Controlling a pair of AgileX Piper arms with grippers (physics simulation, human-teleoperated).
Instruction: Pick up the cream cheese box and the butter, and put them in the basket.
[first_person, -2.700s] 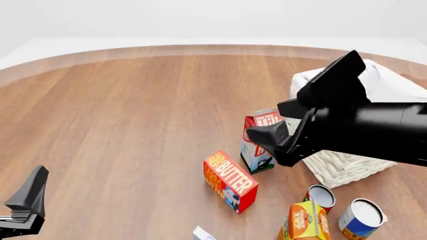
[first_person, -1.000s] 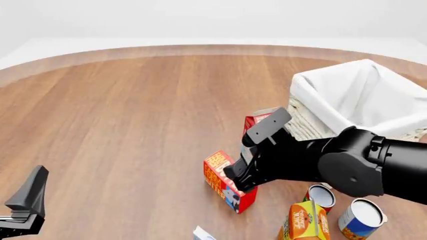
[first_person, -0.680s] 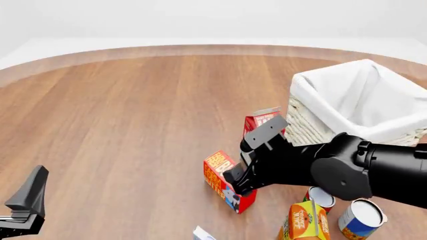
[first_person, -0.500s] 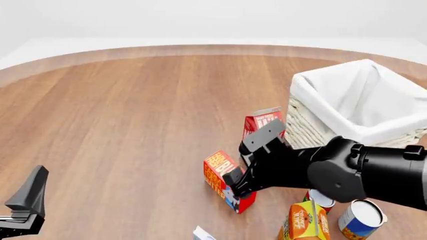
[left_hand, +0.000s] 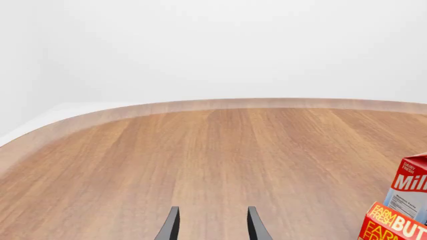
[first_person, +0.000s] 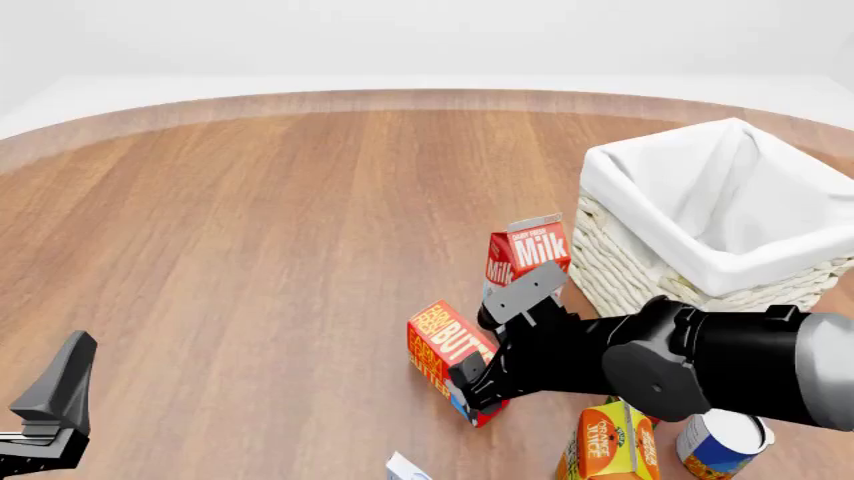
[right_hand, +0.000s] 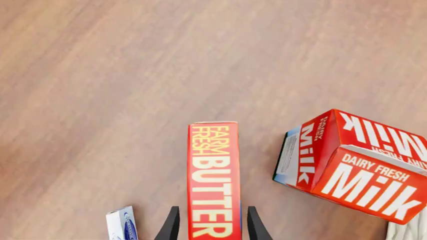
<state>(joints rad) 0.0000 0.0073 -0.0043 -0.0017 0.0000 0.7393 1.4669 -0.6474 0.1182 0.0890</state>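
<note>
The round brown wooden table (first_person: 267, 230) carries everything. The large square whitish wicker basket with a white cloth lining (first_person: 694, 225) stands beyond the right claw (first_person: 477, 345) and to its right, well apart from it. That black right claw reaches down over the red-orange rectangular butter box with yellow lettering (first_person: 455, 356), which lies on the table just on the near side of the gabled red milk carton (first_person: 525, 260). In the right wrist view the two fingers (right_hand: 171, 225) stand on either side of the butter box (right_hand: 213, 180), spread a little wider than it, with thin gaps showing; the claw (right_hand: 211, 226) is not closed on it. The milk carton (right_hand: 350, 162) stands upright just beside the butter, apart from it.

Nearer than the right claw and to its right stand an orange juice carton (first_person: 614, 443) and a blue-and-white tin can (first_person: 721, 445).

The small white cream cheese box with a pale blue edge (first_person: 404, 467) lies nearer than the claw, to its left, only a corner showing; the right wrist view shows its end (right_hand: 123, 223) beside the left finger.

The left claw (left_hand: 211, 225) hangs over bare table, fingers parted, holding nothing.
</note>
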